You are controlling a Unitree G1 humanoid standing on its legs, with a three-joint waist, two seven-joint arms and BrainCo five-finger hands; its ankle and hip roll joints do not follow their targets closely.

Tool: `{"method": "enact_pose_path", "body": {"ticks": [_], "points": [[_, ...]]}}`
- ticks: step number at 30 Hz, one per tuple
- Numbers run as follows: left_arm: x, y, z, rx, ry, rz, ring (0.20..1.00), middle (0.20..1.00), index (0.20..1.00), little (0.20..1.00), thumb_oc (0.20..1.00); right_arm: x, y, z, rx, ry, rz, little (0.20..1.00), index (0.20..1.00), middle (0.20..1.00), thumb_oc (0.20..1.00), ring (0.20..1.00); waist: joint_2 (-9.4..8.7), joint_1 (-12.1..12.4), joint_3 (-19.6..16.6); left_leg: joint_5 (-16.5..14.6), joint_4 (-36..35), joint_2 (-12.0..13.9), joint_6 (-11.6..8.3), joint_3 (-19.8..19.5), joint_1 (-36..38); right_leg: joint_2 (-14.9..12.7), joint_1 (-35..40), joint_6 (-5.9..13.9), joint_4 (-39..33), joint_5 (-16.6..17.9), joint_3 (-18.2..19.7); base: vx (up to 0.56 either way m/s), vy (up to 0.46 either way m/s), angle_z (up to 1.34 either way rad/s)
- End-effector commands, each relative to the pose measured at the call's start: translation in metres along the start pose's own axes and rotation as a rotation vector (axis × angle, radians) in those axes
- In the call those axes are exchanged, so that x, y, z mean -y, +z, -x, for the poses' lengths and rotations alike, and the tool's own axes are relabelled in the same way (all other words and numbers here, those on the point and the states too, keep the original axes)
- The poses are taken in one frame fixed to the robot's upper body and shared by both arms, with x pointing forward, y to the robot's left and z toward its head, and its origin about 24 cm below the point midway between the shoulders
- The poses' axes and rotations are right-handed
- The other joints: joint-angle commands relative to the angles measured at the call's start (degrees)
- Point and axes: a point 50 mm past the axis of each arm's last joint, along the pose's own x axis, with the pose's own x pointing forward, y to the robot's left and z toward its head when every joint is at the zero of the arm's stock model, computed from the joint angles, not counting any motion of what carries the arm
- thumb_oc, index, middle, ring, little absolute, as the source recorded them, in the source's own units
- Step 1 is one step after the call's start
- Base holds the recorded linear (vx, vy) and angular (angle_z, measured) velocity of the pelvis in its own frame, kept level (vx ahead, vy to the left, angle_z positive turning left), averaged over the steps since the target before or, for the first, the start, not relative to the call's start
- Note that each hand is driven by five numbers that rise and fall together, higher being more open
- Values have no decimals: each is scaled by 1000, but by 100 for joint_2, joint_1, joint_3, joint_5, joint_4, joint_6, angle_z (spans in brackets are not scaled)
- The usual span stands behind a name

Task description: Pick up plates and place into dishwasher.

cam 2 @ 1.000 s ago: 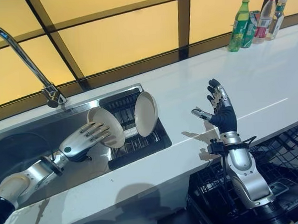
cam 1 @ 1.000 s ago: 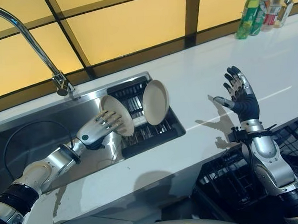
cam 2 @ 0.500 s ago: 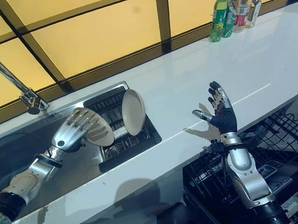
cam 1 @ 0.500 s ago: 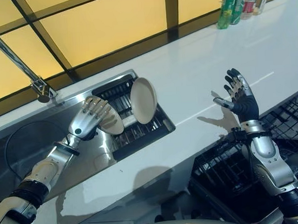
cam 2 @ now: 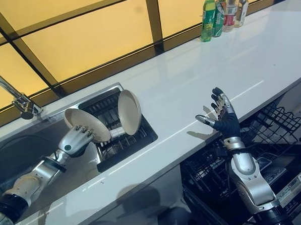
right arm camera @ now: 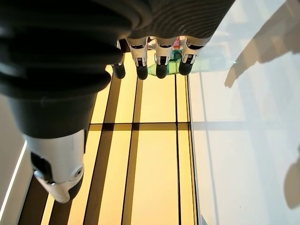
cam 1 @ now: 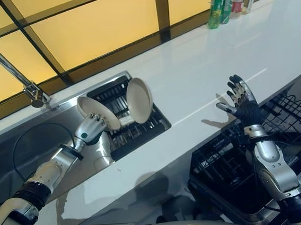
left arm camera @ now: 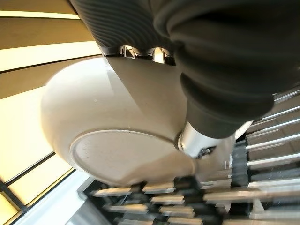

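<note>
Since a second ago, the left hand, fingers curled round a cream plate, has been closing on it at the sink rack; right hand waits spread.

My left hand sits at about nine o'clock, arm stretched forward, fingers and thumb curled in a pinch. My right hand, at three o'clock, is raised upright, fingers spread.

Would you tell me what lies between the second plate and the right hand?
Bare white countertop in the right eye view, between the plate in the rack and the right hand.
</note>
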Motion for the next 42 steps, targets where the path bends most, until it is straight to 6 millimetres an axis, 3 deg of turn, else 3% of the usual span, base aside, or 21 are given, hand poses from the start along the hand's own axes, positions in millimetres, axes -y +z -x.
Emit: {"method": "enact_pose_path", "body": {"ticks": [1, 7, 13, 19, 25, 27, 32, 35, 42], "points": [[-22, -29, -12, -57, 92, -54, 200, 200, 200, 200, 200, 1, 19, -2, 98, 20, 3, 1000, 1000, 1000, 1000, 1000, -305, 146, -352, -486, 293, -73, 33, -109, -112, -661, -400, 705, 353, 35, 43, 36, -16, 0], [-30, -41, -6, -45, 98, -105, 200, 200, 200, 200, 200, 0, 18, -1, 82, 19, -3, 1000, 1000, 1000, 1000, 1000, -302, 258, -441, -464, 298, -44, 4, -191, -87, -673, -337, 687, 350, 8, -74, 6, -5, 2], [-51, -70, 3, -117, 188, -129, 200, 200, 200, 200, 200, 0, 21, -2, 88, 17, -17, 1000, 1000, 1000, 1000, 1000, -286, 380, -558, -420, 213, -13, -31, -262, -73, -668, -312, 669, 332, -22, -210, -12, -26, 5], [-96, -94, 14, -207, 441, -125, 200, 200, 200, 200, 200, 4, 37, -4, 199, 13, 20, 1000, 1000, 1000, 1000, 1000, -324, 599, -679, -388, 133, 15, -43, -371, -126, -653, -340, 630, 302, -54, -395, -62, -41, 8], [-148, -80, 5, -78, 650, -96, 200, 200, 200, 200, 200, -1, 69, -17, 360, 73, 62, 1000, 1000, 1000, 1000, 1000, -426, 868, -826, -386, 72, 30, -63, -501, -169, -618, -319, 581, 257, -92, -598, -84, -46, 14], [-160, -73, 2, -38, 689, -10, 200, 200, 200, 200, 200, -5, 76, -19, 392, 110, 79, 1000, 1000, 1000, 1000, 1000, -459, 925, -867, -389, 61, 30, -64, -545, -180, -602, -310, 567, 248, -107, -651, -86, -53, 16], [-191, -36, -5, 204, 685, 648, 200, 200, 200, 200, 200, -25, 101, -21, 518, 303, 214, 1000, 1000, 1000, 1000, 1000, -615, 1173, -975, -380, 35, 27, -82, -734, -223, -551, -266, 542, 199, -140, -864, -111, -80, 17], [-204, -21, -5, 369, 629, 904, 200, 200, 200, 200, 200, -34, 115, -23, 576, 403, 274, 1000, 1000, 1000, 1000, 1000, -696, 1273, -1027, -374, 32, 21, -88, -808, -243, -501, -231, 517, 152, -138, -922, -93, -85, 19], [-219, 3, -12, 700, 458, 1277, 200, 200, 200, 200, 200, -51, 125, -28, 623, 505, 337, 1000, 1000, 1000, 1000, 1000, -790, 1364, -1108, -351, 37, 16, -113, -878, -266, -425, -179, 461, 68, -109, -946, -76, -67, 6]]}}
